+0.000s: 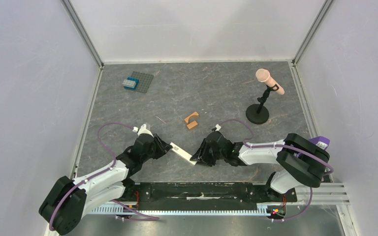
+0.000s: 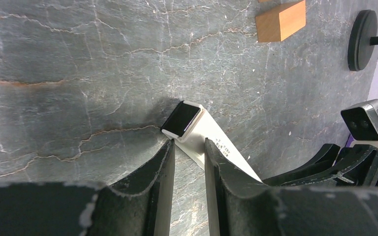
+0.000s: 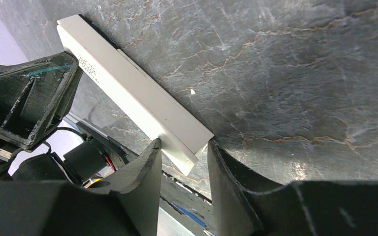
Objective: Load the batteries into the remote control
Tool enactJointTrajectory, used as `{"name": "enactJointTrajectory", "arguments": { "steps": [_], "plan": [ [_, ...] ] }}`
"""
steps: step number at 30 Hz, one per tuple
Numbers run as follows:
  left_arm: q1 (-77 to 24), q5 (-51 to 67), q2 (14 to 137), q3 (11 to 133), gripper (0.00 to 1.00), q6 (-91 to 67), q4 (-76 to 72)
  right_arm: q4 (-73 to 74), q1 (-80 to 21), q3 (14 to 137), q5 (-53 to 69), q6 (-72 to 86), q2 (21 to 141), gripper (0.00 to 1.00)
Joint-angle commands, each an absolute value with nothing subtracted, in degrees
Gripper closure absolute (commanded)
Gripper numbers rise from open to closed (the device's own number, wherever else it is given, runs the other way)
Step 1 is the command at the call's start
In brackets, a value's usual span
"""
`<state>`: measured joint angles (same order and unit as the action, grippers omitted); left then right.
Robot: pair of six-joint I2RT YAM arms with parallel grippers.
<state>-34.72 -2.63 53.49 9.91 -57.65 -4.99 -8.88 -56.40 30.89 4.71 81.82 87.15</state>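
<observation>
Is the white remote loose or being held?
Held: the right gripper clamps one end of the remote control.

The remote control (image 1: 184, 153) is a slim cream-white bar lying slantwise near the front edge of the table. One end, capped in glossy black, pokes out just past my left gripper (image 2: 189, 143), whose fingers are over it. The plain opposite end sits pinched in my right gripper (image 3: 184, 142). Fine perforations dot one face near the black-capped end.
</observation>
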Motion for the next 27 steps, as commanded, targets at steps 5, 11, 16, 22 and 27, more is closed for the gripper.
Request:
{"name": "enactJointTrajectory", "arguments": {
  "steps": [5,11,16,22,27],
  "plan": [
    [-35.3,-1.1,56.0,7.8,0.67,-55.7,3.3,-1.6,-56.9,27.7,-3.2,78.3,91.6,0.76],
    [-35.2,-3.1,55.2,10.1,0.65,-54.9,6.5,-1.9,-57.0,27.9,-3.5,78.3,90.5,0.82],
    [-35.3,-6.2,53.7,14.1,0.59,-51.5,11.0,-1.9,-57.0,28.1,-4.0,76.2,90.4,0.83],
    [-35.3,-8.3,55.1,18.7,0.54,-45.6,14.4,-1.6,-55.1,29.8,-3.4,68.2,91.9,0.84],
    [-35.2,-5.9,58.8,20.1,0.55,-43.9,14.4,-0.5,-53.1,33.0,-1.7,60.4,94.2,0.85]
  ]
}}
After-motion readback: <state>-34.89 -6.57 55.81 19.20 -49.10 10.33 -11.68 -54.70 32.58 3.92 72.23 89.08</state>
